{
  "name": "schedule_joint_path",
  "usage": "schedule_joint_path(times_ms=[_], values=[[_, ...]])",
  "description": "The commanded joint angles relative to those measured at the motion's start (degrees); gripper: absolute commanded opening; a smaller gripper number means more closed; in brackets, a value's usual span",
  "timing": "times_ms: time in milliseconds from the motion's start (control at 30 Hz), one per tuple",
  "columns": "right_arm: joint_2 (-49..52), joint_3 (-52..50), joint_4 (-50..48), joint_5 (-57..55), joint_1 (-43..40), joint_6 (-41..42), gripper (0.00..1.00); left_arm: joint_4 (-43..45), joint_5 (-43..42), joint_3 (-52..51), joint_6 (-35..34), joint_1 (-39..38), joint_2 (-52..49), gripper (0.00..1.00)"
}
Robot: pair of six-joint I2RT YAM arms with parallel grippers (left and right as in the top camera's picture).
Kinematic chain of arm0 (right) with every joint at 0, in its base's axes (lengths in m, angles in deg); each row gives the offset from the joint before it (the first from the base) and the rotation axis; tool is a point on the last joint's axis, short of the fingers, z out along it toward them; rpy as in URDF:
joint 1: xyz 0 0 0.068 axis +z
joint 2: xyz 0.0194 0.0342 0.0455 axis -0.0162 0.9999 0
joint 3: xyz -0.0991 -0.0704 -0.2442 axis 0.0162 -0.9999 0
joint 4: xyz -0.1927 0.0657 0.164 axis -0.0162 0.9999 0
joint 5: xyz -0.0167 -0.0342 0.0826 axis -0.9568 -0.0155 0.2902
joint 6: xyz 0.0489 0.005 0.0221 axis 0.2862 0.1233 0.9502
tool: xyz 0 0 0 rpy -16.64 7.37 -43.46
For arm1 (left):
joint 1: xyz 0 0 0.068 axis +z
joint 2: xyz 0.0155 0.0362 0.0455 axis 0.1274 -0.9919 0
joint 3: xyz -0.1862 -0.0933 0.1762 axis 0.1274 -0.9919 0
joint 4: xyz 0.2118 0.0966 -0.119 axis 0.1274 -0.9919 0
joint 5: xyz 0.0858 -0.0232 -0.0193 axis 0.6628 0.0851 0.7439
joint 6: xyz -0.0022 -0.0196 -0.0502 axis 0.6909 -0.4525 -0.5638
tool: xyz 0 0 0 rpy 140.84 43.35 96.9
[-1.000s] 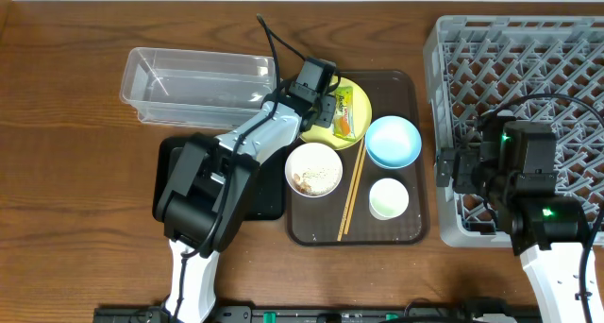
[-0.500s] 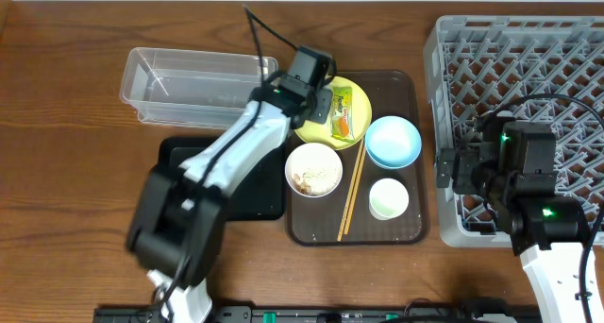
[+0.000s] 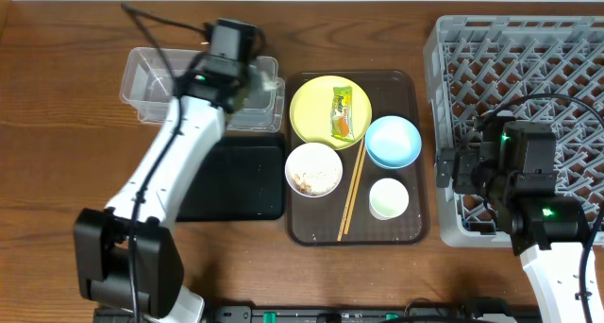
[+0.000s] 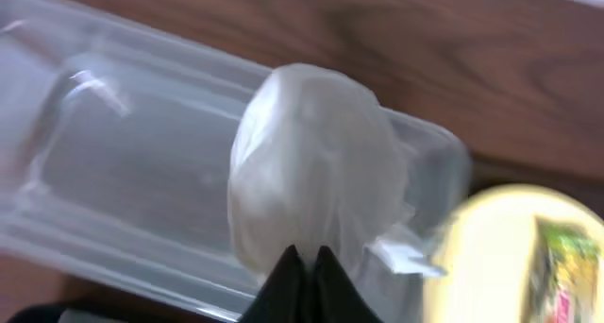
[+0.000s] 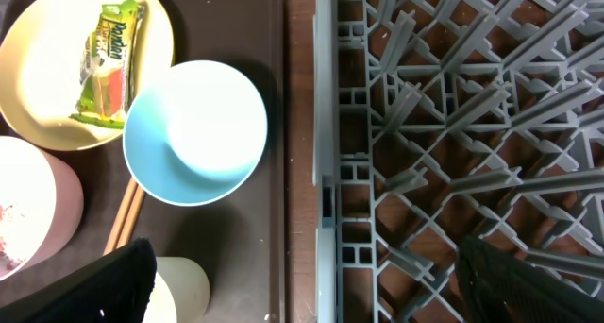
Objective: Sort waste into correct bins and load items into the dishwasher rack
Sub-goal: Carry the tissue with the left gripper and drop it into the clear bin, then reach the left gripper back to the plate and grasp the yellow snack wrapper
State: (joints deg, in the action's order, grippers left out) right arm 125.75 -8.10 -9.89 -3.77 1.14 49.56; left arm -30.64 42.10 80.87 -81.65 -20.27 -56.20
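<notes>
My left gripper [image 3: 253, 83] [image 4: 309, 257] is shut on the crumpled white paper [image 4: 316, 162] and holds it over the right end of the clear tub [image 3: 160, 82] [image 4: 113, 162]. The snack wrapper [image 3: 342, 110] [image 5: 109, 54] lies on the yellow plate [image 3: 316, 110]. The white bowl [image 3: 313, 169] holds rice scraps. The blue bowl [image 3: 393, 141], cup [image 3: 388, 198] and chopsticks [image 3: 353, 191] lie on the tray. My right gripper [image 3: 462, 172] [image 5: 307, 266] is open and empty, astride the left edge of the grey rack [image 3: 528, 59] [image 5: 453, 125].
The black tray [image 3: 236, 181] lies in front of the clear tub, partly under my left arm. The brown serving tray [image 3: 411, 87] carries the dishes between the bins and the rack.
My left gripper has lifted the white paper off the yellow plate and swung left with it to above the clear tub. The right arm has not moved.
</notes>
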Motion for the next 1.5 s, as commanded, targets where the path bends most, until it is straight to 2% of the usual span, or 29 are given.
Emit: schedule_joint_path(times_ms=[0,67,133,200,367,633,700,1033,1200,1267,1300,1433,1467], values=[[0.1,1.4,0.0,0.4,0.5,-0.1,0.99,-0.2,1.3,-0.2,-5.6,2.2,-0.5,0.29],[0.1,1.4,0.0,0.4,0.5,-0.1,0.99,-0.2,1.3,-0.2,-5.6,2.4,-0.5,0.35],[0.1,1.4,0.0,0.4,0.5,-0.1,0.99,-0.2,0.1,-0.2,-5.1,2.2,-0.5,0.49],[0.1,1.4,0.0,0.4,0.5,-0.1,0.99,-0.2,-3.9,-0.2,-3.4,1.6,-0.5,0.55],[0.1,1.4,0.0,0.4,0.5,-0.1,0.99,-0.2,-13.4,-0.2,-0.8,-2.3,-0.5,0.56],[0.1,1.4,0.0,0.4,0.5,-0.1,0.99,2.2,-13.7,-0.5,7.1,-13.0,-3.1,0.58],[0.1,1.4,0.0,0.4,0.5,-0.1,0.99,4.0,-13.6,-0.5,7.1,-15.0,-5.4,0.62],[0.1,1.4,0.1,0.4,0.5,-0.1,0.99,12.0,-14.0,-0.5,7.1,-19.5,-17.9,0.64],[0.1,1.4,0.1,0.4,0.5,-0.1,0.99,14.1,-18.2,-0.5,7.1,-20.8,-22.8,0.64],[0.1,1.4,0.1,0.4,0.5,-0.1,0.99,14.1,-18.1,-0.5,7.1,-20.9,-23.5,0.59],[0.1,1.4,0.1,0.4,0.5,-0.1,0.99,14.1,-18.1,-0.5,7.1,-20.9,-23.5,0.52],[0.1,1.4,0.1,0.4,0.5,-0.1,0.99,14.4,-18.0,-0.4,7.1,-20.6,-23.0,0.1],[0.1,1.4,0.1,0.4,0.5,-0.1,0.99,14.4,-18.0,-0.4,7.1,-20.5,-22.7,0.06]])
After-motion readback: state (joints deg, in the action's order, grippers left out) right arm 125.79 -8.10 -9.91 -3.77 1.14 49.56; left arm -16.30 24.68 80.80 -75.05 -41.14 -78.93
